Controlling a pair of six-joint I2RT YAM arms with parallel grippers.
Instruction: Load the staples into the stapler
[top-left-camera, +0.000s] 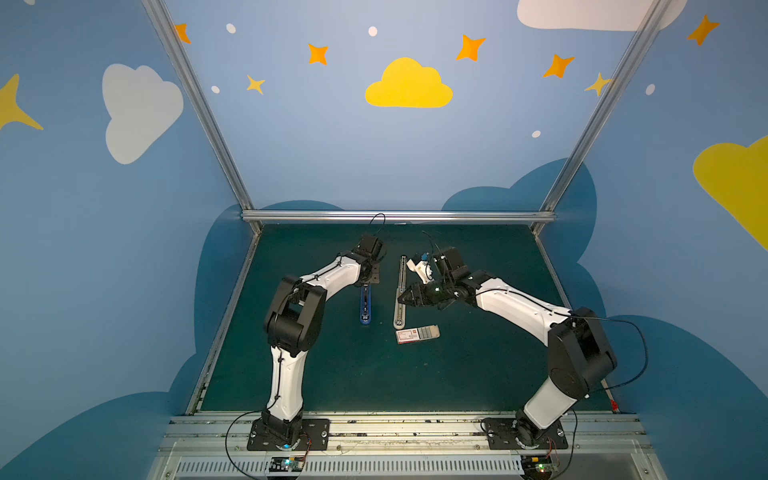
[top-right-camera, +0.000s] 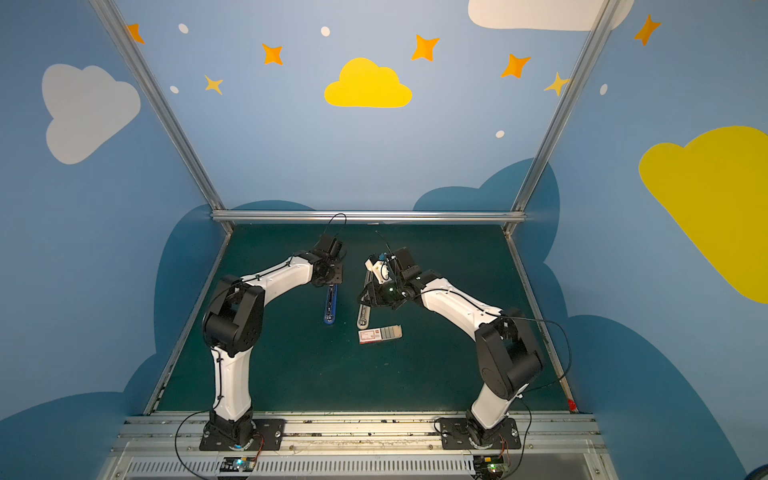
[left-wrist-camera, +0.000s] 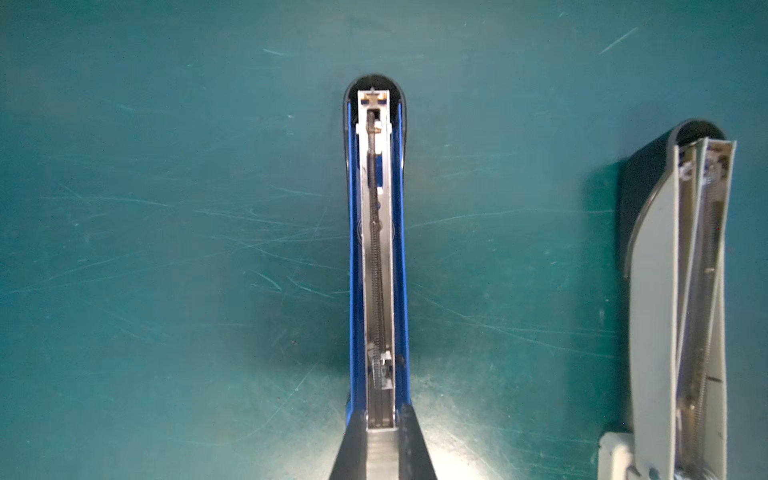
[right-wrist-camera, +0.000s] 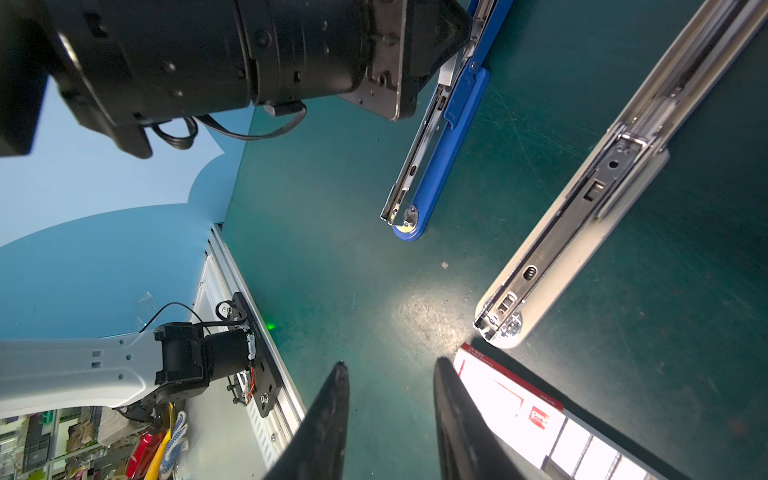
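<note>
A blue stapler (top-left-camera: 365, 307) (top-right-camera: 329, 308) lies opened flat on the green mat, its metal channel and spring (left-wrist-camera: 376, 249) facing up. My left gripper (left-wrist-camera: 381, 415) is shut on its middle, one finger against each side. The staples (top-left-camera: 428, 332) lie as grey strips in the slid-out tray of a white-and-red box (top-left-camera: 409, 336) (top-right-camera: 372, 336) (right-wrist-camera: 519, 407) nearer the front. My right gripper (top-left-camera: 401, 297) (right-wrist-camera: 391, 363) hangs open and empty above the mat, just beside the box.
A second stapler, grey-white (top-left-camera: 400, 291) (left-wrist-camera: 681, 291) (right-wrist-camera: 582, 232), lies opened flat right of the blue one, partly under my right gripper. The left arm's wrist (right-wrist-camera: 208, 62) looms close above the blue stapler. Metal rails (top-left-camera: 399, 216) border the mat.
</note>
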